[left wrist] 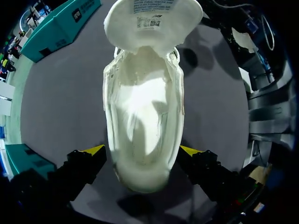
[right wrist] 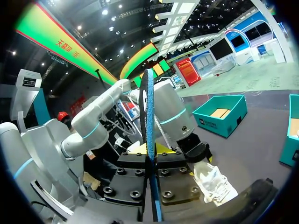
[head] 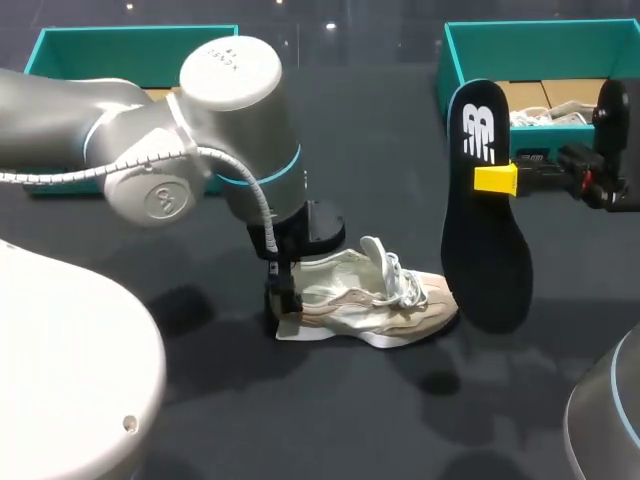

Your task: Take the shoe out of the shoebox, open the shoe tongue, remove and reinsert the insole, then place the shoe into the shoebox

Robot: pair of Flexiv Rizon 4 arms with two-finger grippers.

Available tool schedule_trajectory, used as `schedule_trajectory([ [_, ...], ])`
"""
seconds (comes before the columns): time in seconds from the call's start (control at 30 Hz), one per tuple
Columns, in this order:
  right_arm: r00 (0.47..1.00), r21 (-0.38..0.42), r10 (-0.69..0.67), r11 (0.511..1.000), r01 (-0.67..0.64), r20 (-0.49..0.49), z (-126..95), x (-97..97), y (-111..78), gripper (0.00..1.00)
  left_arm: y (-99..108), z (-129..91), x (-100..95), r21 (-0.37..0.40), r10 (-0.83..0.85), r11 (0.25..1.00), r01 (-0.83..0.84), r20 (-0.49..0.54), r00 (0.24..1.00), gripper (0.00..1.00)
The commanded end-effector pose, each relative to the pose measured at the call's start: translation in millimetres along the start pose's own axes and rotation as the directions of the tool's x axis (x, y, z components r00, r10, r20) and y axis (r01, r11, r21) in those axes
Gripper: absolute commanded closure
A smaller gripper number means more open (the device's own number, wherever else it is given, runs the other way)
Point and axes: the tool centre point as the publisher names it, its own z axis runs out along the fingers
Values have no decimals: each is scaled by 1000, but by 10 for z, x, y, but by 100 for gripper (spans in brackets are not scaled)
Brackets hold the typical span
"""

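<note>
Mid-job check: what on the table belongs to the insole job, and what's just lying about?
Job: shoe; insole, held by the right gripper; left gripper at the shoe's heel; one shoebox, left box or right box, cannot tell which.
Lying about: the other box; white bundle inside the right box.

- An exhibition hall is spreading out all around: a high trussed ceiling [right wrist: 140, 14] is carrying rows of spotlights [right wrist: 105, 11].
- Coloured banners [right wrist: 60, 42] and display booths [right wrist: 240, 42] are lining the open floor [right wrist: 243, 77].
</note>
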Motion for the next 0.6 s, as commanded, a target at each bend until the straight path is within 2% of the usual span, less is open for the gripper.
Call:
schedule_trajectory([
  [0.03,1000,0,1,1000,-1,3,0,16,-14,100,-44,-25,3,-22,6,1000,-6,-1,1000,0],
  [0.3,1000,0,1,1000,-1,3,0,16,-14,100,-110,-244,22,41,55,998,-56,21,998,0],
  [0.6,1000,0,1,1000,-1,3,0,16,-14,100,-255,-349,-96,42,74,996,-75,25,997,0],
])
